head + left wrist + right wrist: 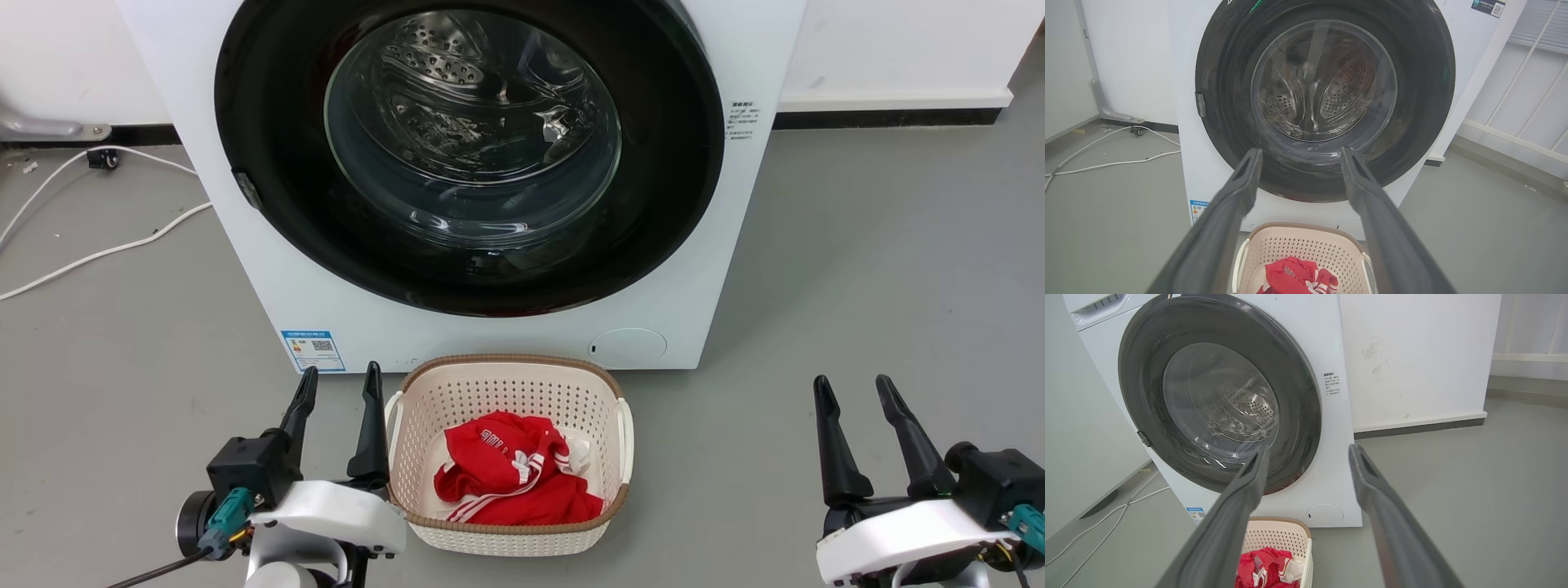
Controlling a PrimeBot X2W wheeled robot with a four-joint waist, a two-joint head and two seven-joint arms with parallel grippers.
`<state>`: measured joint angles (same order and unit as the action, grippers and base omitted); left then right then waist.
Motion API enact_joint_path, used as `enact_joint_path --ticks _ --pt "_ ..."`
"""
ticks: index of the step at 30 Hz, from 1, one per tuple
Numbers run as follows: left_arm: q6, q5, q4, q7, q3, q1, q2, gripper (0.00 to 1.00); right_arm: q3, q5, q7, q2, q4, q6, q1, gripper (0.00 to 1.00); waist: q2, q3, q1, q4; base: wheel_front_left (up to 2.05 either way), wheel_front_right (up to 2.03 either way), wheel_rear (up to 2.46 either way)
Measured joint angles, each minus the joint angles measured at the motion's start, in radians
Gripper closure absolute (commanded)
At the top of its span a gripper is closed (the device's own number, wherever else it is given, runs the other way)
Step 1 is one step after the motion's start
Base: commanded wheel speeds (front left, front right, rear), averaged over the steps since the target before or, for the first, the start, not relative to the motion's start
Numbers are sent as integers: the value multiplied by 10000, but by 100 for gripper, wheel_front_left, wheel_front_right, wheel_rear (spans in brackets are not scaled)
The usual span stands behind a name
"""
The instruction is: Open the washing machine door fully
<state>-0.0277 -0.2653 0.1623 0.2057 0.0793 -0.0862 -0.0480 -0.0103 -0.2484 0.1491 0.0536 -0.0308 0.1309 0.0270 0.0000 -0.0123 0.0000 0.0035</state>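
Glossy black and shut flush against the washing machine (506, 339), the door (269, 122) looks stiff, heavy and slick. The small grey catch (246, 189) on its left edge seems the place to pull. Both left jaws and right jaws stand spread, empty, well short of it.

blue sticker (313, 349), low left on washing machine (506, 339) front: QR code, print too small to read | small label (743, 121) right of washing machine door (269, 122): lines illegible | red garment (510, 474): white lettering, unreadable
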Motion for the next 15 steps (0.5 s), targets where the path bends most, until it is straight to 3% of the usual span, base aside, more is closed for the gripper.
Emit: enact_joint_path --ticks 15 --pt "201 1212 -10 284 144 -20 -4 0 -12 1083 44 -8 84 0 111 0 0 19 0 22 0 0 0"
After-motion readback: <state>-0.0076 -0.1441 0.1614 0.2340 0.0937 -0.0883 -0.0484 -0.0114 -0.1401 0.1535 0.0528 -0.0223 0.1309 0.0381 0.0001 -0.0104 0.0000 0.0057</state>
